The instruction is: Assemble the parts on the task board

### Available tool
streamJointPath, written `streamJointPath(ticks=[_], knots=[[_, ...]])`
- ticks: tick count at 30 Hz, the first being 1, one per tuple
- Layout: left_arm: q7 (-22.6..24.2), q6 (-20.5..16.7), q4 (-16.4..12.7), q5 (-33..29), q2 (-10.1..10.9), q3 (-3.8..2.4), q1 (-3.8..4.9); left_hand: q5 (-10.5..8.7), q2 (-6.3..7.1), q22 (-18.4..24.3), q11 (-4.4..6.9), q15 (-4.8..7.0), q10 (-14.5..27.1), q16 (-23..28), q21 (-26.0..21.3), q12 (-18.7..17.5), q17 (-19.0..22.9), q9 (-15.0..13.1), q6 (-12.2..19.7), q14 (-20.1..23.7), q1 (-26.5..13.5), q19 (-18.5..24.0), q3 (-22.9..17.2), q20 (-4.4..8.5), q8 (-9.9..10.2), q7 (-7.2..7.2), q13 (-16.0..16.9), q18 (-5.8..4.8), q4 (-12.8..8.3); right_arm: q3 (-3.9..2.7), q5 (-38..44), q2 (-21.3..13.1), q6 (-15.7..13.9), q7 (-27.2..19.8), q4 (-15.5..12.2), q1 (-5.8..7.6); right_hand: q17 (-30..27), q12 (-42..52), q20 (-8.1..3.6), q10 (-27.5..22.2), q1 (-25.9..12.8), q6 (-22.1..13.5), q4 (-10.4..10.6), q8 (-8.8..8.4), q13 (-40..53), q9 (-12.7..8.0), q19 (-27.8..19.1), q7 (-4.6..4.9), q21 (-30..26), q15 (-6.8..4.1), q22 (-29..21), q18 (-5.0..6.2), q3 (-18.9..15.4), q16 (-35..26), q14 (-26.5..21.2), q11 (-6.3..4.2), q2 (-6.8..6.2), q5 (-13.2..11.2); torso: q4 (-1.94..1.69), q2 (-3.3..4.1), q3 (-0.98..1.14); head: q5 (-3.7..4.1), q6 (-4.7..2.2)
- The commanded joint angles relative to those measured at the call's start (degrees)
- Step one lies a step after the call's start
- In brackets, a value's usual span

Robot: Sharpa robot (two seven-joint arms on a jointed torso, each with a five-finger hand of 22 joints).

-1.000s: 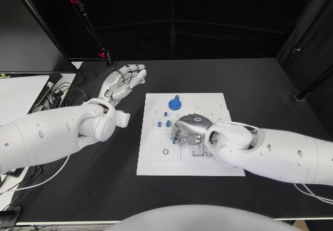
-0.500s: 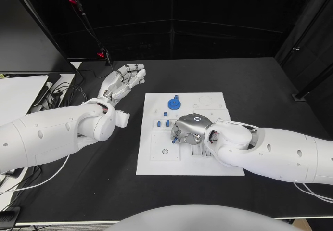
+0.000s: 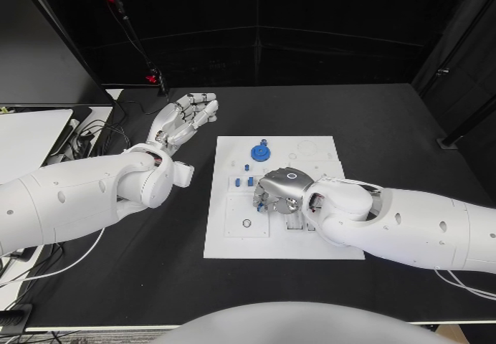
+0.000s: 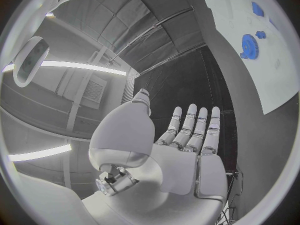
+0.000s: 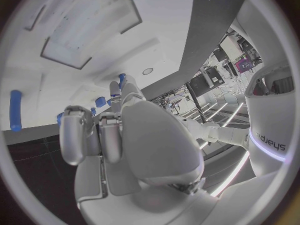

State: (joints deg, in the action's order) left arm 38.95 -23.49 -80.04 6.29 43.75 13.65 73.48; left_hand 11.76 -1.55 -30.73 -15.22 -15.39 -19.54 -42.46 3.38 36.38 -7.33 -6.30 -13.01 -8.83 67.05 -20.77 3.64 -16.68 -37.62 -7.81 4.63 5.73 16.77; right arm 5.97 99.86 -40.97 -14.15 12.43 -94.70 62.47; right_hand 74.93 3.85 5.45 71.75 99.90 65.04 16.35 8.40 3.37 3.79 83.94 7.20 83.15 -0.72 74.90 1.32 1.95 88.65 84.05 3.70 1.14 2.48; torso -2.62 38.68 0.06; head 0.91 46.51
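Right hand (image 3: 281,190) sits low over the middle of the task board (image 3: 233,244), fingers curled down toward the small blue parts (image 3: 242,183) just beside its fingertips. In the right wrist view the fingers (image 5: 94,135) are bent in together; cannot tell whether anything is pinched. A blue peg (image 5: 15,110) lies on the board beyond that hand. Blue gear (image 3: 261,153) stands on the board's far half, just ahead of the right hand.

Left hand (image 3: 184,122) hovers off the board's far-left corner over the black table (image 3: 413,136), fingers straight, slightly apart, holding nothing.

The board's near strip in front of the right arm is bare white. Dark table borders the board on all sides. Cables (image 3: 93,136) lie outboard of the left arm.

Against the frame a second ago: both hands and the parts are unchanged in place.
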Motion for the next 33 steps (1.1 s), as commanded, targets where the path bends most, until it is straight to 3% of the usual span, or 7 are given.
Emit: streamJointPath(ticks=[1,13,17,21,33], knots=[[4.8,0.4,-0.2,-0.1,0.0,-0.06,0.09,0.21,-0.64,0.1,-0.02,0.06,0.3,-0.3,0.2,0.2,0.0,0.0,0.4,0.2,0.1,-0.4,0.4,-0.01,-0.4,-9.29,-0.1,-1.12,0.0,-0.01,0.4,0.2,1.6,0.5,-0.1,0.06,11.7,-0.4,0.38,-0.2,-0.2,-0.2,0.0,-0.55,0.0,0.0,1.7,0.23,-0.2,0.53,10.5,0.74,0.5,-0.1,5.3,0.32,-0.53,0.3,0.05,0.03,-0.03,0.01,-0.09],[4.7,0.6,-0.4,-0.1,0.0,-0.06,0.09,0.28,-0.99,0.1,-0.03,0.05,0.3,-0.4,0.2,0.4,0.2,0.1,0.5,0.3,0.3,-0.5,0.5,-0.01,-0.5,-9.30,-0.2,-1.12,0.0,-0.01,0.7,0.4,1.7,0.9,-0.2,0.06,10.9,-0.5,1.10,-4.1,-1.2,-2.6,0.1,-2.56,0.0,-0.1,1.5,0.74,-0.6,1.40,10.3,0.82,0.8,-0.5,5.1,1.34,-1.90,0.3,0.06,0.02,0.02,0.11,0.05],[4.7,0.6,-0.3,-0.1,-0.1,-0.06,0.09,0.28,-0.99,0.1,-0.03,0.05,0.3,-0.4,0.2,0.4,0.2,0.1,0.5,0.3,0.3,-0.5,0.5,-0.01,-0.5,-9.30,-0.2,-1.12,0.0,-0.01,0.9,0.4,1.1,0.9,-0.2,0.06,9.9,-0.5,1.52,-6.2,-3.5,-4.8,0.4,-3.97,0.0,-0.2,1.0,-0.15,-1.3,1.95,9.8,1.00,-0.3,-0.9,4.9,2.05,-3.28,0.2,0.03,0.01,-0.01,0.21,0.06],[4.7,0.6,-0.3,-0.1,-0.1,-0.06,0.09,0.28,-0.99,0.1,-0.03,0.05,0.3,-0.4,0.2,0.4,0.2,0.1,0.5,0.3,0.3,-0.5,0.5,-0.01,-0.5,-9.30,-0.2,-1.12,0.0,-0.01,0.6,0.5,-0.8,-0.1,-0.2,0.06,8.4,-0.2,1.87,-7.4,-7.7,-6.6,0.3,-4.79,0.2,-0.1,0.3,-0.40,-2.6,2.17,9.0,1.38,-2.2,-1.5,4.5,2.26,-4.71,0.2,0.05,0.00,0.00,0.22,-0.13],[4.6,0.7,-0.3,-0.1,-0.2,-0.06,0.09,0.28,-0.99,0.1,-0.03,0.05,0.3,-0.4,0.2,0.4,0.2,0.1,0.5,0.3,0.3,-0.5,0.5,-0.01,-0.5,-9.30,-0.2,-1.12,0.0,0.00,-2.5,-0.8,-7.9,-1.9,-0.6,0.05,7.0,0.6,1.70,-5.9,-10.0,-6.6,0.1,-4.41,0.4,0.2,0.2,0.31,-3.0,1.67,8.7,1.52,-2.7,-2.2,4.3,1.63,-4.59,0.2,0.04,0.02,0.04,0.30,-0.26]])
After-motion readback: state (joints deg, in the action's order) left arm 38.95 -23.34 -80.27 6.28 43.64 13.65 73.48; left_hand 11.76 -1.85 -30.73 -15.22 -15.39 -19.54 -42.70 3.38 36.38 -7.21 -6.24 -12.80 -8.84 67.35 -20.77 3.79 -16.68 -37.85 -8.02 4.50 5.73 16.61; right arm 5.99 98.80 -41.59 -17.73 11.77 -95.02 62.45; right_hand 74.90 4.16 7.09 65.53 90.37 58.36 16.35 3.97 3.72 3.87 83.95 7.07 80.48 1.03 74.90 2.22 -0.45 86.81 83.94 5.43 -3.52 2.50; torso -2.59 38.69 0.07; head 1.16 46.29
